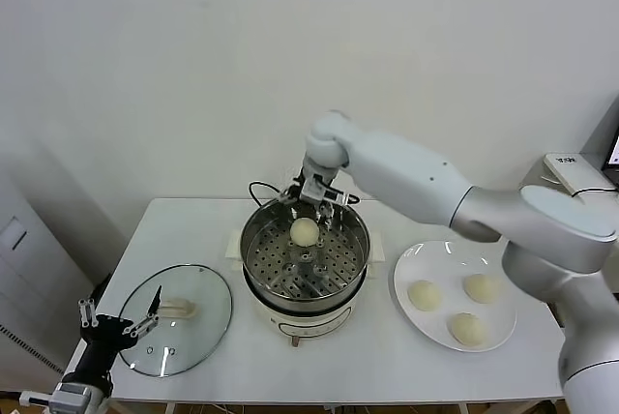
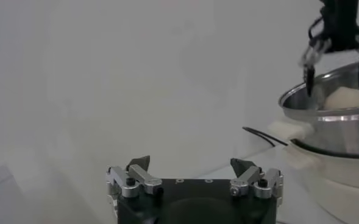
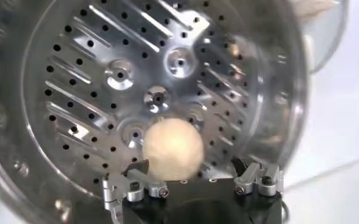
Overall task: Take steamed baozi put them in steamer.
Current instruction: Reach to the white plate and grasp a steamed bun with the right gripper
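Head view: right gripper (image 1: 316,200) over steamer (image 1: 354,269) back rim, jaws wide, holding nothing. One baozi (image 1: 305,231) on the tray just below it; three more on plate (image 1: 411,269). Left gripper (image 1: 117,321) parked by lid (image 1: 198,322), jaws wide.

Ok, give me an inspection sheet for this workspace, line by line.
Surface: white table.
Job's things: steamer at centre, one baozi on its perforated tray; three baozi on the white plate to the robot's right.
Clutter: glass lid lying flat on the table's left.
Grippers: right gripper above the steamer's far rim, jaws open, holding nothing; left gripper raised by the lid, jaws open.
Cables: black cord behind the steamer.
Surroundings: plain white wall.
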`<action>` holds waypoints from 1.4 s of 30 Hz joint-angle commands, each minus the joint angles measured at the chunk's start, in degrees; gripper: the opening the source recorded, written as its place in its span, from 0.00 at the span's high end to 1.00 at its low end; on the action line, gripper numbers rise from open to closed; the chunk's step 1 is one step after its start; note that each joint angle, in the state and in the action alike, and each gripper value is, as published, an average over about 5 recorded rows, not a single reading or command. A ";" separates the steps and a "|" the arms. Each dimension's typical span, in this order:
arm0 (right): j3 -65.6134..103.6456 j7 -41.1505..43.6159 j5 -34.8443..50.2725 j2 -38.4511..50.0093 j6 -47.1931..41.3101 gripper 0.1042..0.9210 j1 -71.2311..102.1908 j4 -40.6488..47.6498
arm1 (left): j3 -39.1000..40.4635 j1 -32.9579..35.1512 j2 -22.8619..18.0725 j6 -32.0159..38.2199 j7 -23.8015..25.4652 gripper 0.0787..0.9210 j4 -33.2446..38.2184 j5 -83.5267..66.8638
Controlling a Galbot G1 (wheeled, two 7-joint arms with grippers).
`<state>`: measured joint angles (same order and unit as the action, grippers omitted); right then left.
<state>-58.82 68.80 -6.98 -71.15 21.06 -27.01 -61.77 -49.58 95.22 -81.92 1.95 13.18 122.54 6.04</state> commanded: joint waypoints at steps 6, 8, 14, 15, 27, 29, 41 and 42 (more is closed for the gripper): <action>-21.37 4.75 37.21 15.91 -32.13 0.12 -19.25 -0.29 | 0.01 -0.30 -0.18 0.22 -0.06 0.12 0.63 -0.30; -22.66 5.17 36.36 19.17 -33.59 0.12 -17.82 -0.12 | 0.01 -0.49 -0.26 0.16 -0.11 0.12 0.88 -0.41; -21.98 1.22 28.45 29.50 -33.54 0.12 -8.70 -7.19 | 0.17 -0.45 -0.75 -0.03 -0.13 0.12 1.59 -0.46; -21.05 0.29 26.71 31.14 -33.35 0.12 -6.40 -8.82 | 0.21 -0.45 -0.85 -0.05 -0.13 0.12 1.61 -0.43; -0.94 -5.84 12.92 36.37 -28.08 0.12 19.98 -9.46 | 0.42 0.01 -0.57 -0.45 -0.19 0.12 1.48 0.03; 0.79 -6.27 13.52 35.59 -27.81 0.12 21.43 -8.43 | 0.69 -0.06 -0.65 -0.59 -0.24 0.12 1.44 0.32; 2.71 -6.67 11.89 29.95 -26.64 0.12 24.50 -4.46 | 0.59 0.46 -1.18 -0.59 -0.26 0.12 1.28 1.20; 2.64 -6.63 11.94 29.73 -26.67 0.12 24.56 -4.35 | 0.41 0.49 -1.13 -0.59 -0.26 0.12 1.25 1.15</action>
<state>-59.09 62.74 6.54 -40.97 -5.78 -6.52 -66.99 -48.92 95.62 -82.98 1.37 12.93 123.84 7.00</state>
